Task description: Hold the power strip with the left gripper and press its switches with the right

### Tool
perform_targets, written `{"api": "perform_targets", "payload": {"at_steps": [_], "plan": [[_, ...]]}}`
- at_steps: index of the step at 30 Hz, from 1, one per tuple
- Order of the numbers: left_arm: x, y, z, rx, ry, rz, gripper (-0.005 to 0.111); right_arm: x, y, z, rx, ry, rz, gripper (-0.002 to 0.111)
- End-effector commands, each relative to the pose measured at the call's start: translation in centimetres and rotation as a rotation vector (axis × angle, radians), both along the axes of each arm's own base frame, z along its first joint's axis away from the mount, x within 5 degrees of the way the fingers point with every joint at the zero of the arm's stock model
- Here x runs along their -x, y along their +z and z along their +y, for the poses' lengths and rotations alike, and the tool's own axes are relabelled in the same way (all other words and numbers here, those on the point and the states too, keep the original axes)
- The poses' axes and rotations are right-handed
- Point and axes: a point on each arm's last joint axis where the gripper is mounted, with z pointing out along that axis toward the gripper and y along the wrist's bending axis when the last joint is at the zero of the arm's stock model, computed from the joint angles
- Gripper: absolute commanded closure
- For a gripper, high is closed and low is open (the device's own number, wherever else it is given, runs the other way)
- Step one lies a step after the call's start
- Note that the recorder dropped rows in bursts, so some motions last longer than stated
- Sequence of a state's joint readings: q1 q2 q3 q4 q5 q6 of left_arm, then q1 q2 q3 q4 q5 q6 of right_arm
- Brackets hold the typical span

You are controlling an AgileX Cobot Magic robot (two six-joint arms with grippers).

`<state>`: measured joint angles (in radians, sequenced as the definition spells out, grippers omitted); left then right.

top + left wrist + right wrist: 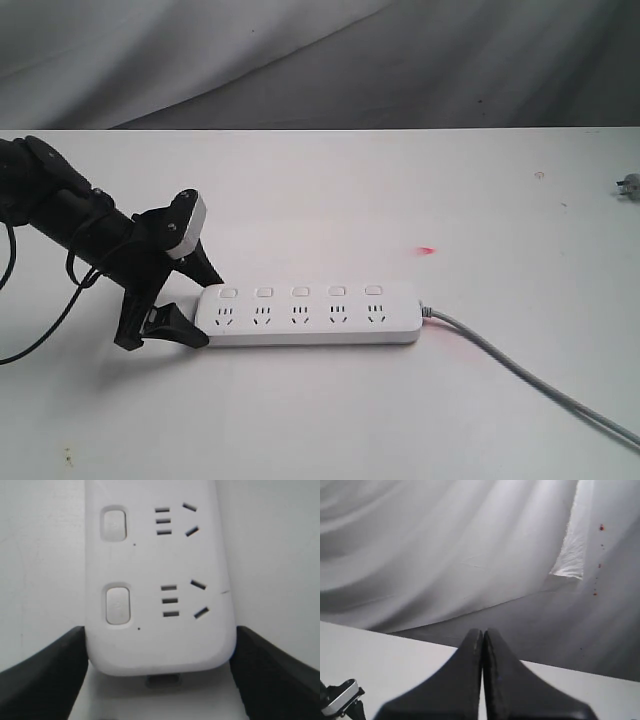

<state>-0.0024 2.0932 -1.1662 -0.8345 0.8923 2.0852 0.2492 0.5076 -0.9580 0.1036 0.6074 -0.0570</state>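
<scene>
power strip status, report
Left end effector clamped on the power strip at its free end. Right end effector shut, empty, away from the strip. Strip lying flat, switches uncovered, nothing in the way.

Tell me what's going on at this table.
The left end effector sits around one end of the white power strip, with a finger against each long side, and appears to be clamping it flat on the table. The right end effector is shut and up off the table, away from the strip and out of the exterior view. None of the five switches is being touched, so no pressing is under way.
</scene>
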Motion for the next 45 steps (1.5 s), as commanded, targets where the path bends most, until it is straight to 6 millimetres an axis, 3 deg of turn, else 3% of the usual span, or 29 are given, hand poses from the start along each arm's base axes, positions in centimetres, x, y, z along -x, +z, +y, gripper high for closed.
{"api": "perform_targets", "payload": {"at_steps": [1,4,8,12,17,24,39,45], "plan": [[-0.2,-0.3,0.2,-0.033,-0.008,-0.023,0.055,-0.4,-0.1,-0.9,-0.039,-0.118,0.003,0.108],[-0.2,-0.3,0.2,-0.033,-0.008,-0.023,0.055,-0.7,-0.5,-1.6,-0.02,-0.223,0.009,0.108],[-0.2,-0.3,0.2,-0.033,-0.008,-0.023,0.055,-2.1,-4.3,-2.7,0.019,-0.374,0.082,0.108],[-0.2,-0.3,0.2,-0.033,-0.008,-0.023,0.055,-2.7,-7.9,-3.1,0.045,-0.412,0.041,0.108],[-0.2,-0.3,0.2,-0.033,-0.008,-0.023,0.055,-2.2,-10.9,-3.2,0.056,-0.424,0.001,0.108],[-0.2,-0.3,0.2,-0.033,-0.008,-0.023,0.055,-0.5,-16.4,-3.0,0.045,-0.423,0.037,0.108],[-0.2,-0.3,0.2,-0.033,-0.008,-0.023,0.055,0.9,-23.9,-2.8,-0.032,-0.429,0.085,0.108],[-0.2,-0.3,0.2,-0.033,-0.008,-0.023,0.055,0.9,-24.7,-2.8,-0.039,-0.429,0.127,0.108]]}}
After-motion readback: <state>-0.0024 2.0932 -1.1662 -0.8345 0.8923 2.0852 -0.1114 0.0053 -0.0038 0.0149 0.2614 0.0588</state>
